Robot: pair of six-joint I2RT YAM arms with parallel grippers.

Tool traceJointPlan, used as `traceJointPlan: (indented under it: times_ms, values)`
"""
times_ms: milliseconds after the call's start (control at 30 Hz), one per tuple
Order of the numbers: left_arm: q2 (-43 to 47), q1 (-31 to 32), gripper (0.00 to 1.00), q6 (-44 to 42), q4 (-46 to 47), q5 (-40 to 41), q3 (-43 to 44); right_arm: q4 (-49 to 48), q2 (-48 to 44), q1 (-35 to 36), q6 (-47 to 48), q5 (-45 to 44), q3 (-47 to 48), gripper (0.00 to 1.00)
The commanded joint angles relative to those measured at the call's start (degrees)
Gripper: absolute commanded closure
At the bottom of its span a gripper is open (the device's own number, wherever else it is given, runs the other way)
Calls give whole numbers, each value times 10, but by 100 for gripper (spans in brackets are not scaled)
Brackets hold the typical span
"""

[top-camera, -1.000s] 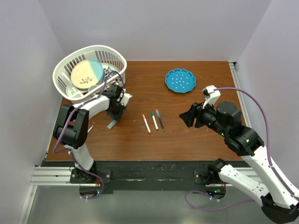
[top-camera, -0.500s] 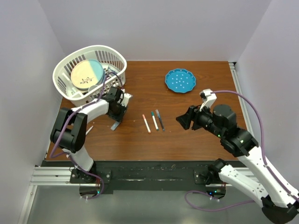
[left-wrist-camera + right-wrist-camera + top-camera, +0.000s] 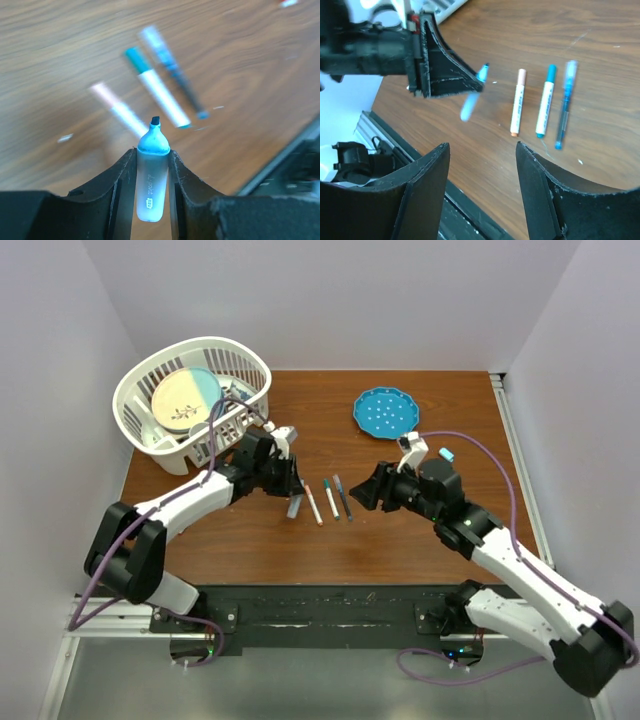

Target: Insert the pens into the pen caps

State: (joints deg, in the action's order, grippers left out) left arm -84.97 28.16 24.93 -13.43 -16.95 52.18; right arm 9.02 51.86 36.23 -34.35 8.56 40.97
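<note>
My left gripper [image 3: 291,486] [image 3: 151,150] is shut on a thick light-blue pen [image 3: 151,185] [image 3: 295,506], whose bare dark tip points out past the fingertips. It hovers just left of three thin pens lying side by side: a salmon-ended one [image 3: 313,505], a teal-ended one [image 3: 331,498] and a blue one [image 3: 342,496]. My right gripper [image 3: 366,492] [image 3: 482,145] stands open and empty just right of these pens. A small light-blue stub [image 3: 446,453], the size of a pen cap, lies behind my right wrist. The three thin pens have their caps on.
A white slatted basket [image 3: 262,368] holding a round plate stands at the back left. A blue dotted dish [image 3: 386,412] sits at the back centre-right. The black rail [image 3: 330,605] runs along the table's near edge.
My left gripper has carried the light-blue pen rightward from beside the basket to the row of pens. My right gripper has moved left toward the same pens.
</note>
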Motion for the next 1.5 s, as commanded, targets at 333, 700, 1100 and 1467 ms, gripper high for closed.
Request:
traceJointPlan:
  times_ms: [333,700,1100,1467]
  values:
    - [89,80,100,238,173,22,-9,-115,140,136,40,-111,47,47]
    - [121,88,100,257,169,32,-12,-111,156,151,43,-170,55,62]
    - [168,105,85,283,318,-16,-78,-152,123,150,30,-167,36,100]
    - [239,105,53,282,583,-134,-152,-276,-18,148,-27,-73,-9,100]
